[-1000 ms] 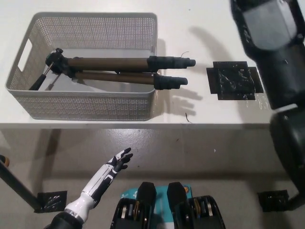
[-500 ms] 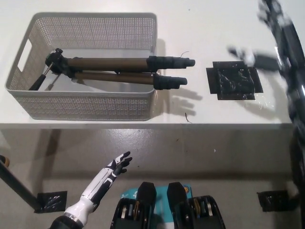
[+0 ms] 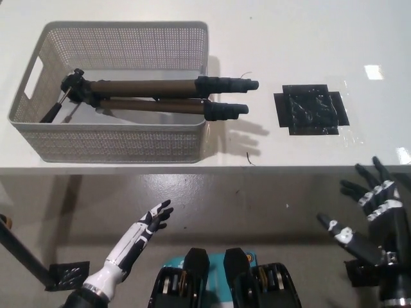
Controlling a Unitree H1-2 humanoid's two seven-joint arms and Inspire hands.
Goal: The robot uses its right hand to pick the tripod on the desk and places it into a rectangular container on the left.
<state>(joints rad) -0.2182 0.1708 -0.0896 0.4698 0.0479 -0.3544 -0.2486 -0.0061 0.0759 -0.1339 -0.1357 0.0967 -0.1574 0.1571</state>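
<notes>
Moved: right hand [image 3: 376, 221] has dropped from the table's 2 o'clock corner to 4 o'clock of the view, below the table edge; the whole view has also shifted slightly, so the camera moved.
Unchanged: tripod [image 3: 157, 101] lies as before in the container [image 3: 115, 144]; left hand [image 3: 153, 222] sits in the same low spot at 7 o'clock.
Right hand state: released, fingers spread, grasping nothing.
Left hand state: resting, fingers apart, empty.
Count: one tripod, one container, one black tape patch [image 3: 310, 112] on the table and two on the floor, two hands.
Tripod place: inside the grey perforated container at 10 o'clock on the white table [image 3: 282, 38], its leg ends jutting over the container's 3 o'clock wall.
Tripod axis: long axis runs 9 to 3 o'clock; head points to 9 o'clock, feet to 3 o'clock.
Tape patch: on the table at 2 o'clock, well apart from the tripod's feet.
</notes>
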